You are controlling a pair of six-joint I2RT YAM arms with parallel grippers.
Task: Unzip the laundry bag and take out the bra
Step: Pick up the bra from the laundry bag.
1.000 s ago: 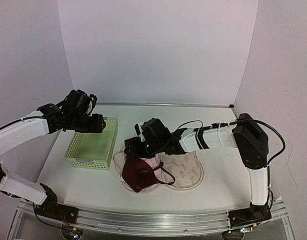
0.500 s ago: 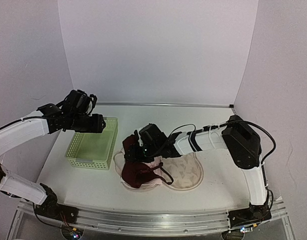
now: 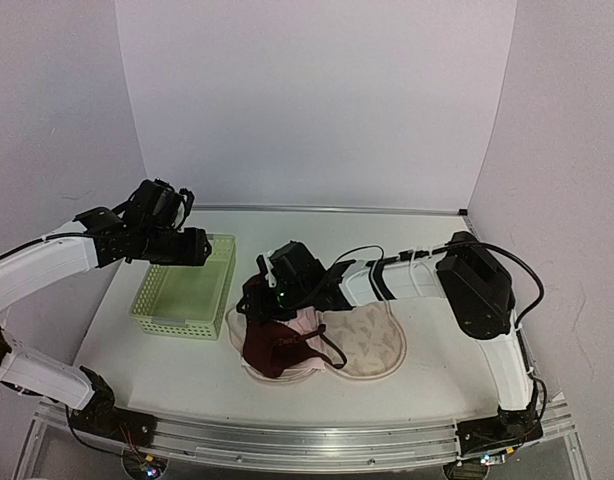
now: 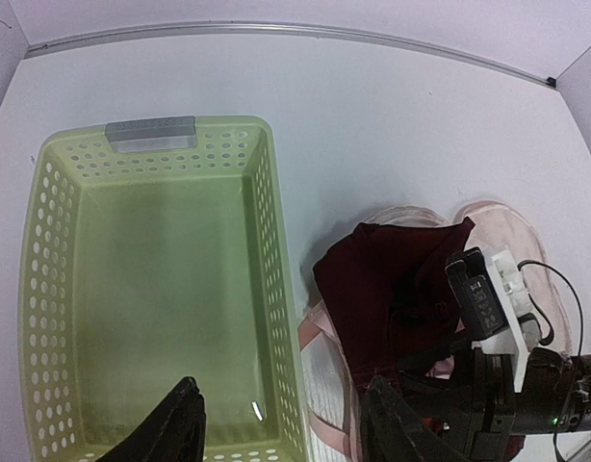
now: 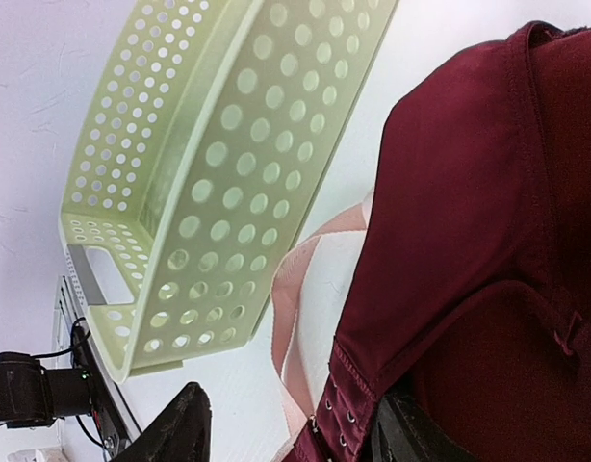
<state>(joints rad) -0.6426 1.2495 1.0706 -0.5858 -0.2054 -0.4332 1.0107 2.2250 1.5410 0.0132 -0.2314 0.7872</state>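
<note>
1. The laundry bag (image 3: 372,345) lies unzipped and spread flat on the table (image 3: 437,375), just right of the light-green basket (image 3: 177,327). Its two cream lobes sit side by side, the pale pink edging showing around them.
2. The maroon bra (image 3: 272,345) lies on the bag's left lobe and covers most of it. One dark strap loops out towards the right lobe. The bra's far edge stands raised, up against the right gripper.
3. The right gripper (image 5: 291,428) reaches in from the right, low over the far side of the left lobe, close to the basket's wall. Its jaws stand apart. One finger (image 5: 180,428) is bare and clear of the cloth, while the other is covered by the bra's hooked band. The fabric lies against that one finger only and nothing is clamped between the two.
4. The left gripper (image 4: 281,428) hangs in the air above the basket, its camera looking down into it. The jaws are parted and hold nothing.
5. A grey tab (image 4: 151,133) sits on one end rim of the basket.
</note>
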